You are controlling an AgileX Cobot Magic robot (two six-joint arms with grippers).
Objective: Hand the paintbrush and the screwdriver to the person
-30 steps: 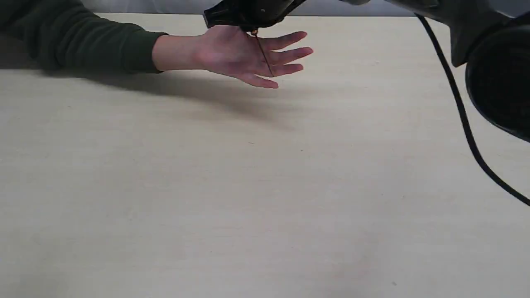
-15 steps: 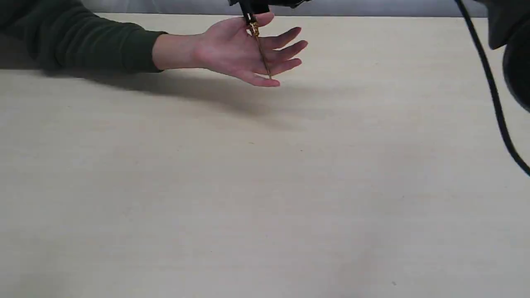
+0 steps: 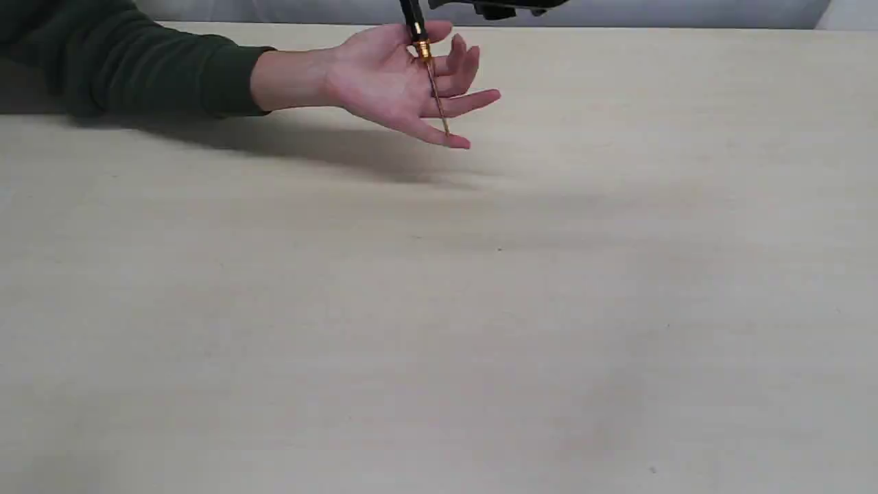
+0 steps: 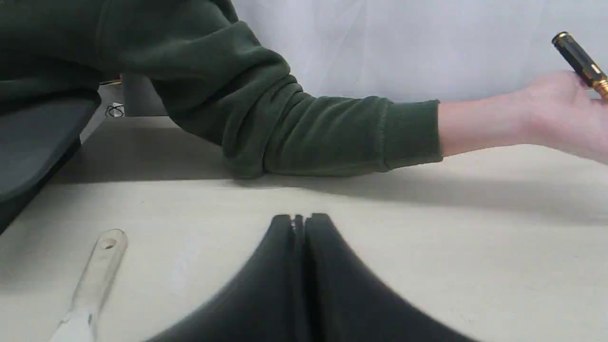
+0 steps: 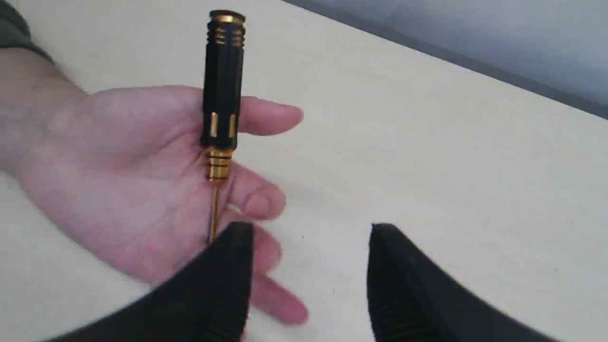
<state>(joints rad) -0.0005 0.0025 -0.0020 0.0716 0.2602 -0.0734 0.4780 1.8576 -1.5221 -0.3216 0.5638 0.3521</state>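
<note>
The screwdriver (image 3: 426, 65) stands tilted in the person's hand (image 3: 384, 82), its black handle (image 5: 222, 80) against the thumb and its brassy shaft across the palm. The fingers curl in toward it. My right gripper (image 5: 311, 232) is open and empty, drawn back from the hand; in the exterior view only a dark bit of it (image 3: 501, 7) shows at the top edge. My left gripper (image 4: 298, 221) is shut with nothing in it, well above the table near the green sleeve (image 4: 304, 128). The paintbrush's pale handle (image 4: 97, 266) with its hole lies on the table beside it; the bristles are out of view.
The beige table (image 3: 439, 329) fills the exterior view. The person's forearm (image 3: 137, 68) stretches in from the far left along the back edge. A dark grey object (image 4: 33, 137) sits at the table's side in the left wrist view.
My right gripper has let go of the screwdriver and pulled up and away; its arm and cable have left the exterior view. The person's fingers have curled in around the screwdriver.
</note>
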